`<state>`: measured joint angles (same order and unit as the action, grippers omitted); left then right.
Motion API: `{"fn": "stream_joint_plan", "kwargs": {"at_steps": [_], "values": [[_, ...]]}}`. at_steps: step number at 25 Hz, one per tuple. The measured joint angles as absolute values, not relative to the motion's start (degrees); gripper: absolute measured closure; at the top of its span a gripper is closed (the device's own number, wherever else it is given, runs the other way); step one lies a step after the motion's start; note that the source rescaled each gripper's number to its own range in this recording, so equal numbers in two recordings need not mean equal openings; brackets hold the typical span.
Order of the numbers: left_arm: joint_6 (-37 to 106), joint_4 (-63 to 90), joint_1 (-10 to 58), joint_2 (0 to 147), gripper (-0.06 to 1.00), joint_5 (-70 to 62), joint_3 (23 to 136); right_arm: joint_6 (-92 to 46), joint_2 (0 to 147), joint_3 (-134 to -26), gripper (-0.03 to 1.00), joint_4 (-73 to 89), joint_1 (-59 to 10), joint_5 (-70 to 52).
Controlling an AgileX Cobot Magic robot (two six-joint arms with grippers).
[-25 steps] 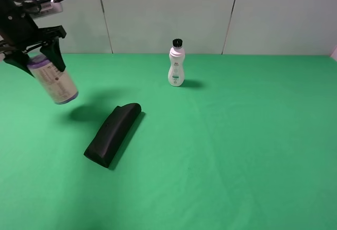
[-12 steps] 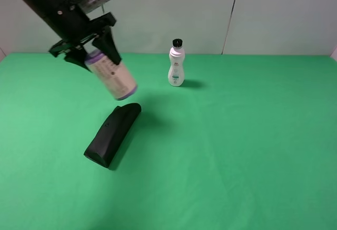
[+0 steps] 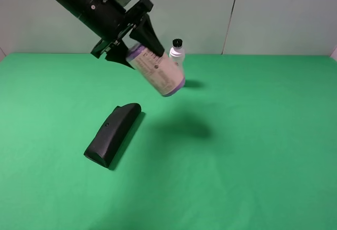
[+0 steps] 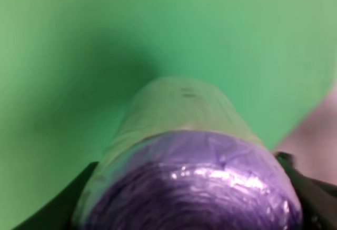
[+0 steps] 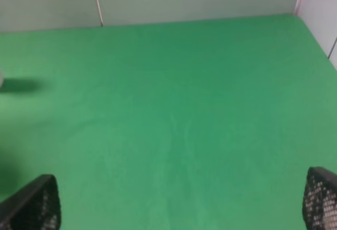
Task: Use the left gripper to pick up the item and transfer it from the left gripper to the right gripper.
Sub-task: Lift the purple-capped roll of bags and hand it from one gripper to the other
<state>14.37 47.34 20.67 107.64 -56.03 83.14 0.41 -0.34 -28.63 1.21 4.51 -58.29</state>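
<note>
The item (image 3: 158,72), a fat roll with purple ends and a cream printed label, hangs tilted in the air above the green table, in front of the white bottle. My left gripper (image 3: 135,47) is shut on its upper purple end. In the left wrist view the purple end (image 4: 195,188) fills the foreground between the black fingers (image 4: 50,214), with the label running away from the camera. My right gripper (image 5: 176,203) is open and empty over bare green table; only its two fingertips (image 5: 32,203) show. It is out of the exterior high view.
A slim white bottle with a black cap (image 3: 178,51) stands at the back middle, partly hidden behind the roll. A long black wedge-shaped case (image 3: 112,134) lies on the left-middle of the green table (image 3: 253,151). A grey wall runs behind.
My left arm has carried the roll up and to the right, from the far left to near the middle by the bottle. The case and bottle have not moved.
</note>
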Motion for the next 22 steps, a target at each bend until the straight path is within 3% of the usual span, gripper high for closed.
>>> {"fn": "stream_joint_plan", "kwargs": {"at_steps": [12, 18, 22], "values": [[20.7, 59.8, 21.7, 107.6, 0.94, -58.9, 83.1, 1.4, 1.2, -29.8, -0.03, 9.0, 4.5, -57.9], [23.0, 62.4, 21.8, 107.6, 0.94, -61.0, 83.1, 1.0, 14.2, -31.5, -0.03, 20.0, 4.5, -54.6], [25.7, 65.8, 21.8, 107.6, 0.94, -62.5, 83.1, -8.3, 24.6, -31.5, -0.03, 31.9, 4.5, -49.7]]}}
